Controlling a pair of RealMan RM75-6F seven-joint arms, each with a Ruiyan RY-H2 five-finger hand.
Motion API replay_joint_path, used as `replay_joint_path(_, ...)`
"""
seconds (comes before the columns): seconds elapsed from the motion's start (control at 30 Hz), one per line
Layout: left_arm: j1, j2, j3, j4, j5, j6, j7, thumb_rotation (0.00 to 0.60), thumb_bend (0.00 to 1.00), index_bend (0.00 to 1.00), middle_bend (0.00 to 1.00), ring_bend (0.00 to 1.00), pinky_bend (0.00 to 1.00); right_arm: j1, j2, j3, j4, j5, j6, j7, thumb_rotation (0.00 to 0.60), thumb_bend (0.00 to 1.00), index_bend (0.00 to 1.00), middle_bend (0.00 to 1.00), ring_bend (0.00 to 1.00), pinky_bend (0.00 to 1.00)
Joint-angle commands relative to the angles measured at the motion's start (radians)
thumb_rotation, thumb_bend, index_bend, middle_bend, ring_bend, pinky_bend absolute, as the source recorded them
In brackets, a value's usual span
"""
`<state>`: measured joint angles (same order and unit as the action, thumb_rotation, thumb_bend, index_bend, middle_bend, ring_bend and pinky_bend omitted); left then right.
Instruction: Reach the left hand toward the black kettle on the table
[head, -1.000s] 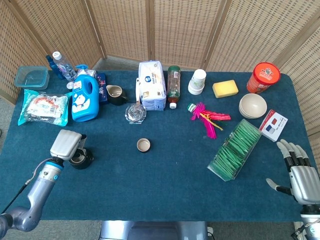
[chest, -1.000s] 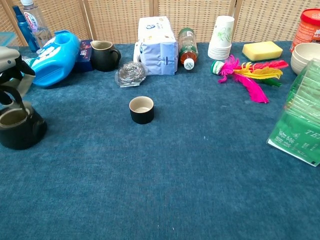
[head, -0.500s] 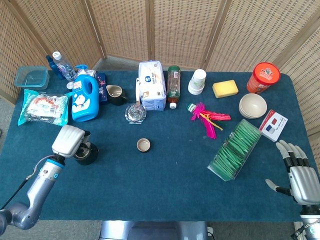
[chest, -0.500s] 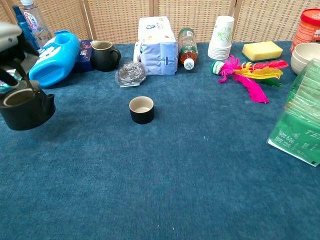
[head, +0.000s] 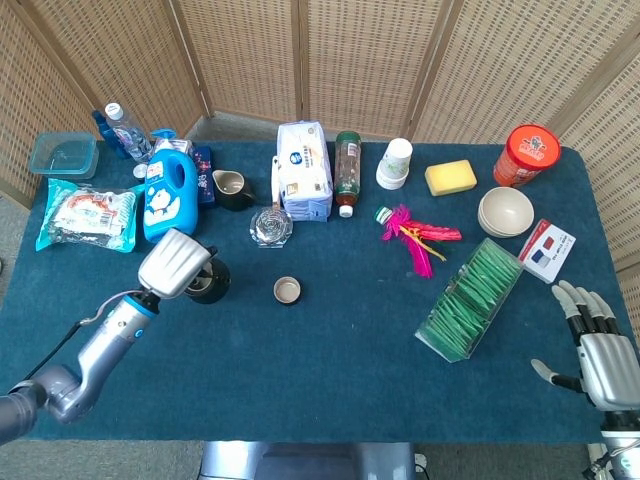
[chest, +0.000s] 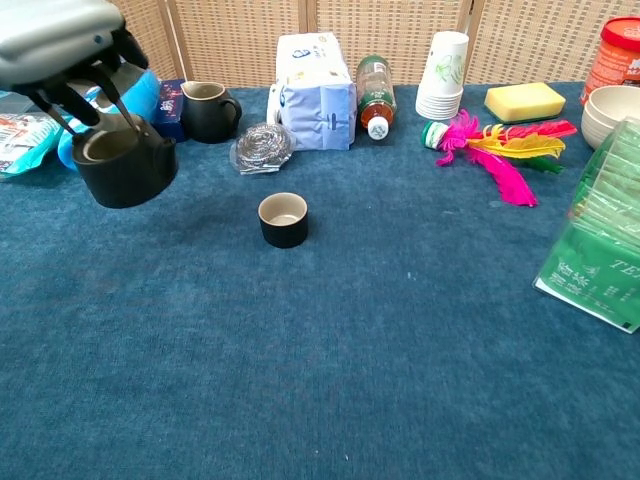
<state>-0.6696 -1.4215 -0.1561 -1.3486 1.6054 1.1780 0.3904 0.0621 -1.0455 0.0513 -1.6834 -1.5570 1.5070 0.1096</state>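
1. Woven wicker screens stand behind a blue-carpeted counter (head: 330, 360) crowded along its far edge and right side.

2. Left hand (head: 174, 263) hangs over the left half of the counter, its fingers (chest: 62, 97) curled down around the handle of the black kettle (chest: 124, 166). In the chest view the kettle hangs under the hand, clear of the cloth, so it looks lifted rather than standing.

3. Kettle sits between the blue detergent bottle (head: 168, 195) toward the far left corner and the small black cup (head: 287, 290) near the counter's middle, apart from both.

4. Right hand (head: 600, 350) hovers at the near right corner with its fingers spread and nothing in them.

5. Step in hand, as I judge it: the reach named in the task is already met, since the hand grips the kettle. The hand is already carrying the kettle up and to the right; any next move calls for carrying the kettle level so its open mouth stays upright.

6. Room for moving: the near half of the counter, from the left edge across to the green packet box (head: 470, 298), is bare cloth and gives the widest path.

7. Tight spots lie toward the far edge: the dark jug (head: 232, 187), the steel scourer (head: 271, 226) and the white tissue pack (head: 303, 172) stand close together just beyond the kettle, and a swing that way risks a knock.

8. Small black cup is the nearest obstacle on a move toward the counter's middle.
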Motion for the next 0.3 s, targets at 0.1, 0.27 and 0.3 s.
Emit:
replay_joint_path(0.1, -0.031, -0.062, 0.005, 0.075, 0.008, -0.007, 0.035, 0.600, 0.42, 0.77, 0.94, 0.87, 1.00, -0.003, 0.007, 0.001, 0.000, -0.001, 0.006, 0.014, 0.600, 0.00, 0.00, 0.00, 0.00, 0.00)
replay_joint_path(0.27, -0.038, -0.098, 0.008, 0.122, 0.008, 0.008, 0.029, 0.600, 0.41, 0.77, 0.93, 0.86, 1.00, -0.004, 0.012, 0.005, 0.003, 0.007, 0.007, 0.031, 0.600, 0.00, 0.00, 0.00, 0.00, 0.00)
replay_joint_path(0.3, -0.039, -0.101, 0.008, 0.124, 0.006, 0.009, 0.028, 0.600, 0.41, 0.77, 0.93, 0.86, 1.00, -0.003, 0.012, 0.005, 0.003, 0.008, 0.006, 0.033, 0.600, 0.00, 0.00, 0.00, 0.00, 0.00)
